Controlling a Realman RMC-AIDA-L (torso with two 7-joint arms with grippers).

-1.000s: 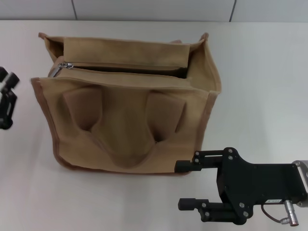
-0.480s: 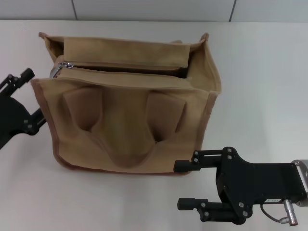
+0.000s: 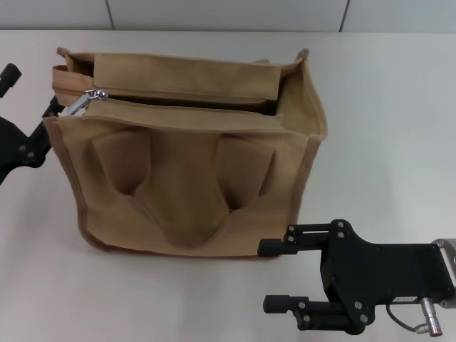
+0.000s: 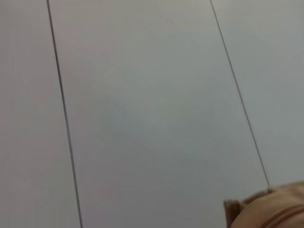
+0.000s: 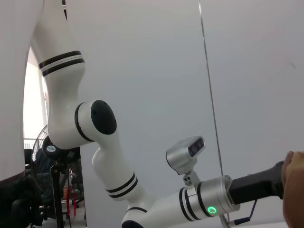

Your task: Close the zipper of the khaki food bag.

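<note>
Here, left gripper [image 3: 32, 125] at khaki food bag [image 3: 189, 153], fingers unclear; right gripper [image 3: 274, 274] fingers spread.

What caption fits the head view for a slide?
Left pincer at the boxy tan canvas bag's left end beside the open zipper's silver slider; right pincer parked in front.

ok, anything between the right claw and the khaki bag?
Nothing: head view shows the right claw's upper fingertip overlapping the khaki food bag's lower right corner.

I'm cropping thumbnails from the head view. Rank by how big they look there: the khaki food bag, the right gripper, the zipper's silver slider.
1. khaki food bag, by far the largest.
2. right gripper, though nearer the camera, which inflates it.
3. silver slider, tiny, at the zipper's left end.
</note>
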